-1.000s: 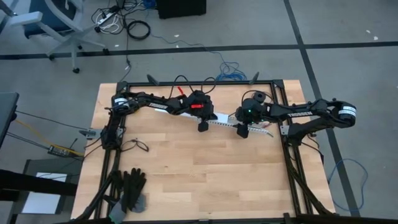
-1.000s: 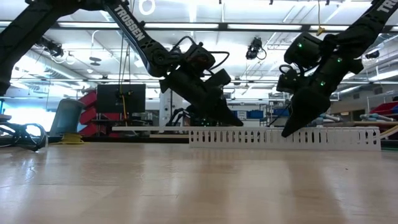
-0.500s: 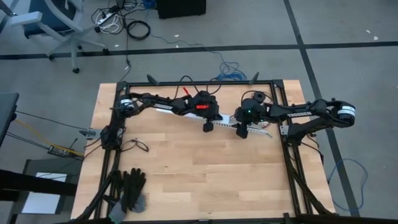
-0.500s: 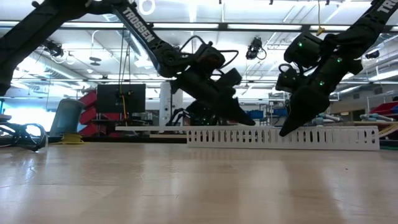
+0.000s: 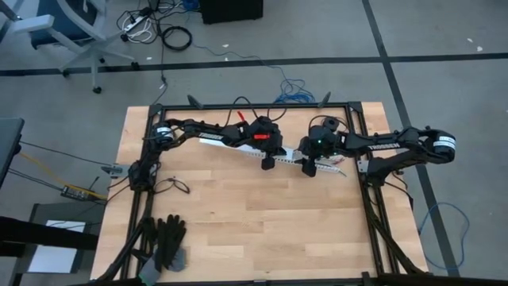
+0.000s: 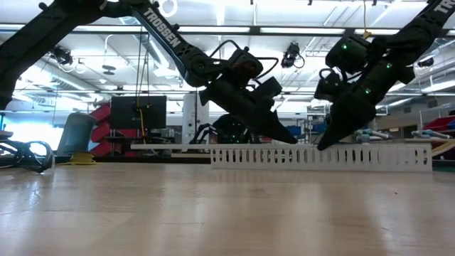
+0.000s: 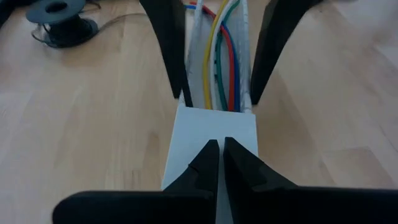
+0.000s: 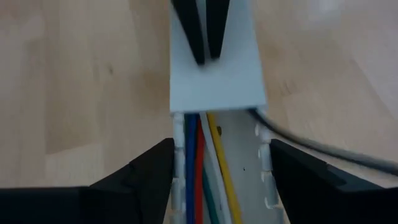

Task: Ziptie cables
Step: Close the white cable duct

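— Wooden tabletop point(image 5: 262, 214), pale planks inside a black frame, and behind it a bright workshop with a dark monitor point(image 6: 138, 112) and ceiling lights. Where are the cables?

— Lying lengthwise in the long white slotted channel point(image 6: 355, 156) that sits across the far half of the table. You see the cables point(image 7: 219, 68) best from the left wrist: yellow, green, red, blue and white strands side by side between the channel's walls, running under a flat white cover piece point(image 7: 211, 146) that closes part of the channel.

— And the left gripper?

— The left gripper point(image 5: 268, 162) is down over that cover, fingers pressed together with barely a slit between them, tips resting at or just above the white cover. I cannot tell whether they truly touch it.

— The right one?

— The right gripper point(image 5: 308, 168) is just beside it, further along the same channel, facing the left one. Its fingers point(image 8: 140, 174) stand apart and straddle the channel, one on either side, with the coloured strands between them. Nothing is pinched in them that I can see.

— Anything else on the table?

— A pair of black gloves point(image 5: 167, 238) near the front left corner, well apart from both arms, and a small black spool point(image 7: 59, 15) off to one side of the channel.
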Robot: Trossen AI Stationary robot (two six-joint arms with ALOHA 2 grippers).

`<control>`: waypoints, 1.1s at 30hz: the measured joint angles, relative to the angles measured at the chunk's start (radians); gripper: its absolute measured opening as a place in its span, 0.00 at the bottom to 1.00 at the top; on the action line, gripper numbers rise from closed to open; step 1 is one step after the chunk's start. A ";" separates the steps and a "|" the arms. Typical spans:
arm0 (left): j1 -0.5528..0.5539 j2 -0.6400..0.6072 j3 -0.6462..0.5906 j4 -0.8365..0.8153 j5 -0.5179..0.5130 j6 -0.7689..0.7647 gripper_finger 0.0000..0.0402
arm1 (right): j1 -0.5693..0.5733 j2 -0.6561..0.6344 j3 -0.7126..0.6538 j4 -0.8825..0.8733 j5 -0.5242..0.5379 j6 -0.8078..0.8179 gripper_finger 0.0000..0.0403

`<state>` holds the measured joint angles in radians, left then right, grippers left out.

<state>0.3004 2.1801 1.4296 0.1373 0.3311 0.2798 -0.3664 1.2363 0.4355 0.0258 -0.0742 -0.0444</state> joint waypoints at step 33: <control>0.000 0.001 -0.003 -0.006 -0.004 0.000 0.00 | 0.044 -0.053 0.003 -0.213 0.080 0.023 0.59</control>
<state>0.3008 2.1815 1.4265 0.1314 0.3267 0.2794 -0.3222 1.1829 0.4389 -0.1870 0.0059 -0.0212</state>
